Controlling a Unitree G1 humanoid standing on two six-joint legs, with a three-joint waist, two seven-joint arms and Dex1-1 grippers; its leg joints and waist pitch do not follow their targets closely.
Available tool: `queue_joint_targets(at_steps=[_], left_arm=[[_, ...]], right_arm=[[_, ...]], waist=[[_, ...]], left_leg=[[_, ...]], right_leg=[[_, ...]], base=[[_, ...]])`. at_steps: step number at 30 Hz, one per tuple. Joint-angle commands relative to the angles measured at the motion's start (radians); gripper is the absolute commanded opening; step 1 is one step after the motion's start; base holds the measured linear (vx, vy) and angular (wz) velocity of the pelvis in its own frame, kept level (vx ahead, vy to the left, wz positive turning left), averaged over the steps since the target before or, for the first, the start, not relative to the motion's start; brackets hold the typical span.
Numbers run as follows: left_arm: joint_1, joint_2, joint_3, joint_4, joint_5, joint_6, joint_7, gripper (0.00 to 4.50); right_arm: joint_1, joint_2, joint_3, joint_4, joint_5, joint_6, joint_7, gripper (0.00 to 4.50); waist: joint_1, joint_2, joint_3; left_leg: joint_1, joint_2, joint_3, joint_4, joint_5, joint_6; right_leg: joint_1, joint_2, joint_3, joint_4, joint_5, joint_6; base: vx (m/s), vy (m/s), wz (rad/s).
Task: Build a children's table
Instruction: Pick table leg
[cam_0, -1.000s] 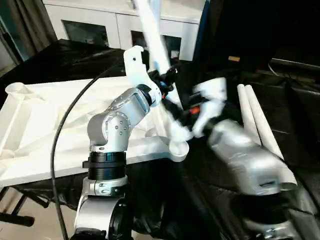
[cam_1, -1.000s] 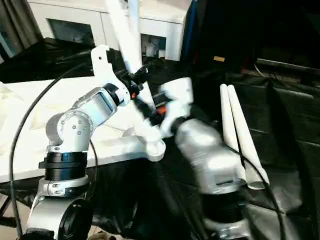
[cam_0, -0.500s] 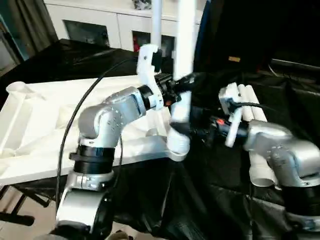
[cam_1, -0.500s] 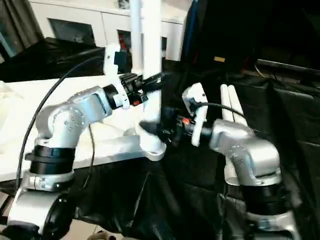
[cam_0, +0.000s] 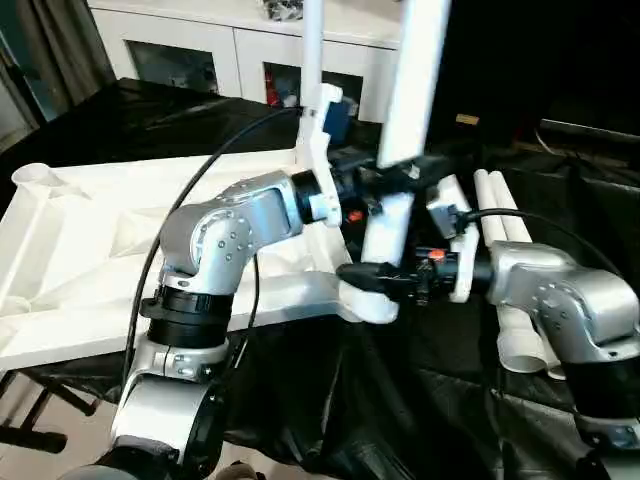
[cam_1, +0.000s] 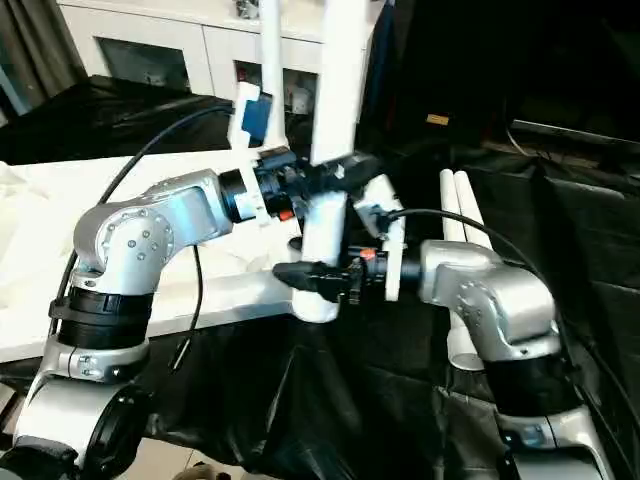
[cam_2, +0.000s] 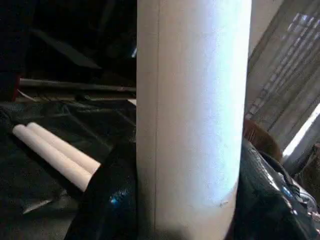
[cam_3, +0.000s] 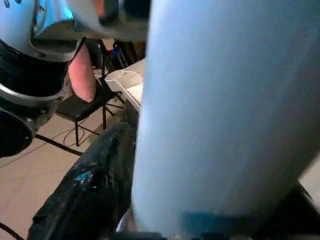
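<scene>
Black-draped counter (cam_0: 560, 420), white cabinet (cam_0: 230, 45) behind. Tabletop (cam_0: 80, 250) lies underside up along the counter's left edge. My left tool (cam_0: 395, 178) pinches the near-upright leg (cam_0: 405, 130) higher up, and my right tool closes round its lower end by the near corner socket (cam_0: 372, 305). Two spare legs (cam_0: 510, 240) lie toward the right edge.

A black-draped table (cam_0: 560, 400) carries the white tabletop (cam_0: 90, 260) and two spare legs (cam_0: 505, 240).

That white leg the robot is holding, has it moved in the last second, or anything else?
Yes. The leg leaned toward the robot's left a second ago; now it stands nearly upright over the tabletop's near corner socket. The right gripper has swung in and clasps the leg's lower end, while the left gripper holds it higher up. The tabletop, the two spare legs and the thin upright leg behind stayed put.
</scene>
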Motion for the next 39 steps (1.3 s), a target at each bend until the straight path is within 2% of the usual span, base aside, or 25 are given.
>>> queue_joint_targets(at_steps=[1,2,6,10,12,14,19,23,24,27,29,34,39], left_arm=[[-0.001,0.007,-0.012,-0.018,-0.011,0.007,-0.012,1.86],[-0.001,0.01,-0.014,-0.018,-0.011,0.008,-0.015,1.86],[0.001,0.018,-0.019,-0.018,-0.01,0.008,-0.026,1.86],[0.002,0.022,-0.02,-0.017,-0.009,0.007,-0.03,1.86],[0.003,0.025,-0.021,-0.018,-0.008,0.008,-0.034,1.86],[0.003,0.026,-0.022,-0.017,-0.009,0.008,-0.035,1.86],[0.003,0.036,-0.026,-0.013,-0.012,0.006,-0.042,1.86],[0.003,0.039,-0.029,-0.013,-0.014,0.008,-0.046,1.86],[0.002,0.038,-0.03,-0.012,-0.014,0.009,-0.047,1.86],[-0.001,0.037,-0.03,-0.012,-0.016,0.009,-0.048,1.86],[-0.001,0.037,-0.03,-0.013,-0.017,0.01,-0.048,1.86],[-0.002,0.038,-0.027,-0.018,-0.025,0.013,-0.048,1.86],[0.0,0.04,-0.036,-0.024,-0.021,0.001,-0.054,1.86]], right_arm=[[-0.013,-0.013,-0.001,0.002,0.022,0.009,0.019,2.59],[-0.013,-0.015,-0.001,0.002,0.024,0.011,0.023,2.4],[-0.011,-0.022,0.002,0.003,0.022,0.011,0.03,2.09],[-0.011,-0.024,0.005,0.006,0.018,0.008,0.029,1.96],[-0.012,-0.016,-0.005,0.021,0.006,-0.003,0.001,2.65],[-0.013,-0.016,-0.01,0.024,0.015,0.004,0.003,2.67],[-0.007,-0.028,-0.021,0.023,0.028,0.005,0.01,3.1],[-0.003,-0.036,-0.025,0.028,0.036,0.005,0.021,3.11],[-0.004,-0.037,-0.025,0.028,0.038,0.007,0.023,2.84],[-0.002,-0.037,-0.02,0.03,0.043,0.017,0.027,2.77],[0.0,-0.037,-0.017,0.031,0.045,0.02,0.029,2.44],[0.007,-0.034,-0.004,0.03,0.044,0.025,0.027,2.01],[0.01,-0.031,0.0,0.034,0.045,0.021,0.022,1.9]], waist=[[0.004,-0.018,-0.074],[0.005,-0.019,-0.075],[0.005,-0.02,-0.076],[0.006,-0.019,-0.076],[0.006,-0.02,-0.076],[0.006,-0.019,-0.076],[0.006,-0.016,-0.076],[0.006,-0.017,-0.077],[0.006,-0.016,-0.076],[0.006,-0.017,-0.077],[0.007,-0.016,-0.077],[0.007,-0.016,-0.077],[0.007,-0.015,-0.077]], left_leg=[[0.002,0.014,0.001,-0.053,-0.051,0.057],[0.002,0.015,0.001,-0.053,-0.052,0.056],[0.001,0.014,0.002,-0.052,-0.048,0.055],[0.001,0.014,0.002,-0.052,-0.043,0.056],[0.001,0.013,0.002,-0.052,-0.043,0.055],[0.001,0.014,0.002,-0.052,-0.047,0.054],[0.002,0.014,0.001,-0.052,-0.045,0.053],[0.002,0.014,0.002,-0.051,-0.048,0.051],[0.002,0.014,0.002,-0.051,-0.053,0.052],[0.0,0.013,0.001,-0.051,-0.045,0.052],[0.001,0.014,0.001,-0.051,-0.044,0.053],[0.001,0.014,0.001,-0.051,-0.047,0.052],[0.001,0.013,0.001,-0.051,-0.049,0.051]], right_leg=[[0.067,-0.067,0.044,-0.069,-0.183,-0.165],[0.067,-0.067,0.044,-0.068,-0.182,-0.167],[0.068,-0.067,0.044,-0.068,-0.179,-0.165],[0.068,-0.067,0.044,-0.067,-0.176,-0.165],[0.068,-0.067,0.044,-0.067,-0.174,-0.165],[0.068,-0.067,0.044,-0.068,-0.181,-0.164],[0.067,-0.066,0.044,-0.067,-0.176,-0.165],[0.068,-0.066,0.044,-0.067,-0.173,-0.167],[0.068,-0.066,0.044,-0.068,-0.176,-0.169],[0.069,-0.066,0.044,-0.066,-0.164,-0.171],[0.069,-0.066,0.044,-0.065,-0.162,-0.173],[0.069,-0.066,0.044,-0.066,-0.166,-0.174],[0.069,-0.065,0.043,-0.066,-0.163,-0.177]], base=[[0.0,0.0,0.0],[0.0,0.0,0.0],[0.0,0.0,0.0],[0.0,0.0,0.0],[0.0,0.0,0.0],[0.0,0.0,0.0],[0.0,0.0,0.0],[0.0,0.0,0.0],[0.0,0.0,0.0],[0.0,0.0,0.0],[0.0,0.0,0.0],[0.0,0.0,0.0],[0.0,0.0,0.0]])
